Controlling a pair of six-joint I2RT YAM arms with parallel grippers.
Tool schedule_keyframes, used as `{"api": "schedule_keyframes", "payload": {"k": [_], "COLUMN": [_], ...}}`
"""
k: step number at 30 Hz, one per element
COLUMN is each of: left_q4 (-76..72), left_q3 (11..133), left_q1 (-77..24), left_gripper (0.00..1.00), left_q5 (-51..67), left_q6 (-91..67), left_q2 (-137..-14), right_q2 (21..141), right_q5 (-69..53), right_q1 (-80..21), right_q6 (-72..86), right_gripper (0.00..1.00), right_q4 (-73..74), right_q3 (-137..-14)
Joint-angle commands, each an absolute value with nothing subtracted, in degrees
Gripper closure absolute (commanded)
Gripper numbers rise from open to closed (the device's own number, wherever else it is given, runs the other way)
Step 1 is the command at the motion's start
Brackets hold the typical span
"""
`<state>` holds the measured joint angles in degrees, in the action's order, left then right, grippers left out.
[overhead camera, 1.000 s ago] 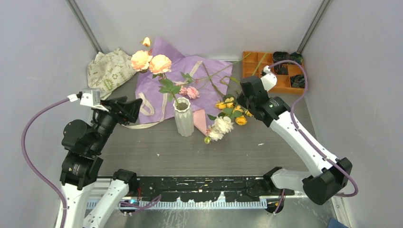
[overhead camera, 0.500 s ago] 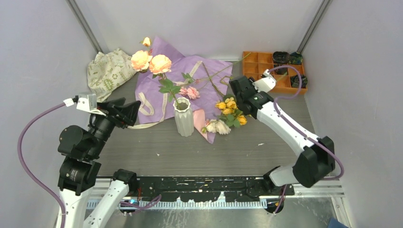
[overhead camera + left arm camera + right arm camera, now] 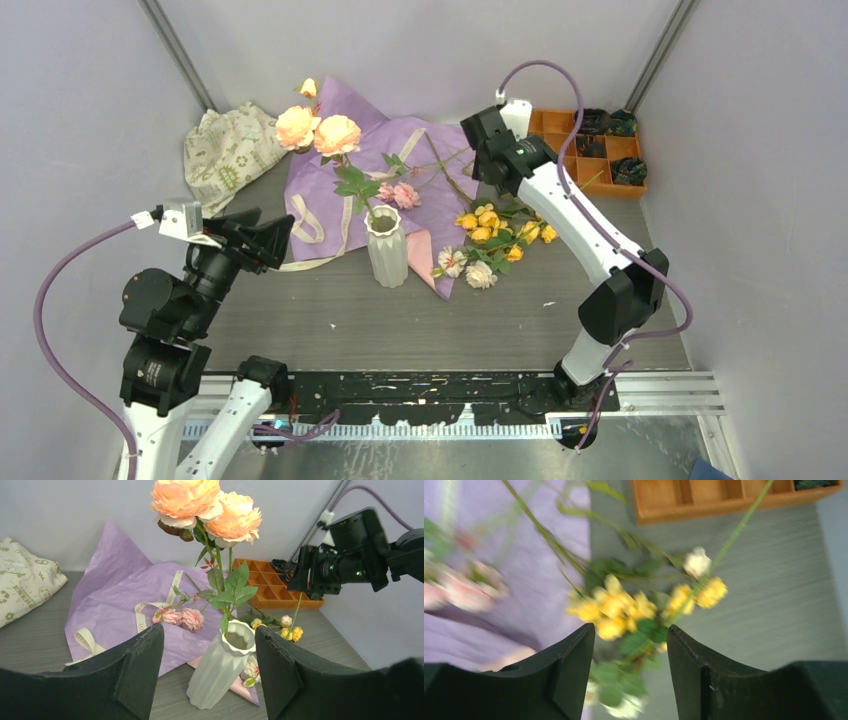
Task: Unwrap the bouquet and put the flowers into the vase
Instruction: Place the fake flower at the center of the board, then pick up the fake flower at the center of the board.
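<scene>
The left gripper (image 3: 278, 240) has barely moved in the last second; it hangs at 9 o'clock of the vase (image 3: 386, 245), fingers spread wide with nothing between them, pointed at the vase from nearby; the vase stands upright near the middle of the table and already carries two peach roses (image 3: 318, 132) on tall leafy stems. At 12 o'clock of the vase the bouquet paper (image 3: 310, 190) lies opened flat, purple face up, its cream ribbon (image 3: 305, 228) loose on the left part and a small pink sprig (image 3: 400, 194) resting on it; so the unwrapping reads as done.

The real change is on the right; a second ago the right gripper (image 3: 630, 630) was closed, low among the yellow and cream flowers (image 3: 490, 225); it has since parted its fingers and pulled back to about 1 o'clock of the vase, near the orange tray (image 3: 560, 128); its wrist view, blurred by motion, shows the fingers apart and empty above the bunch. That bunch has shifted and spread at 3 o'clock of the vase and lies on the table, some stems running back towards the tray. Judged from this, the bunch was let go rather than carried; most stems remain outside the vase, and a fresh grasp on one seems the next need.
</scene>
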<state>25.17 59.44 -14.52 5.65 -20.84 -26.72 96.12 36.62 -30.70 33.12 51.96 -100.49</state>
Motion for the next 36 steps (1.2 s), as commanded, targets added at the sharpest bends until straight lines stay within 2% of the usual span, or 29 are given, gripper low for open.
{"api": "schedule_keyframes", "payload": {"k": [1,4,13,18,30,36], "left_q4": [23.9,22.9,21.7,21.3,22.5,23.1], "left_q3": [60.4,60.1,59.6,59.7,59.9,59.9], "left_q1": [-14.5,-14.5,-14.5,-14.5,-14.5,-14.5], "left_gripper": [0.32,0.32,0.33,0.33,0.33,0.33], "left_q5": [6.6,7.1,8.4,8.4,7.8,7.1], "left_q6": [-21.5,-22.3,-23.3,-23.6,-23.0,-22.5], "left_q2": [-27.1,-27.4,-28.9,-28.9,-28.2,-27.5], "right_q2": [98.1,99.1,97.4,99.3,109.5,112.0], "right_q5": [36.3,37.7,23.0,17.7,15.9,20.9], "right_q1": [-31.3,-31.3,-36.7,-38.8,-39.1,-39.1], "right_q6": [18.1,15.4,9.4,7.9,5.0,3.1], "right_gripper": [0.40,0.40,0.38,0.36,0.33,0.33], "right_q4": [65.7,67.9,60.2,57.3,50.4,46.1], "right_q3": [-98.1,-95.4,-83.1,-81.8,-83.8,-84.8]}}
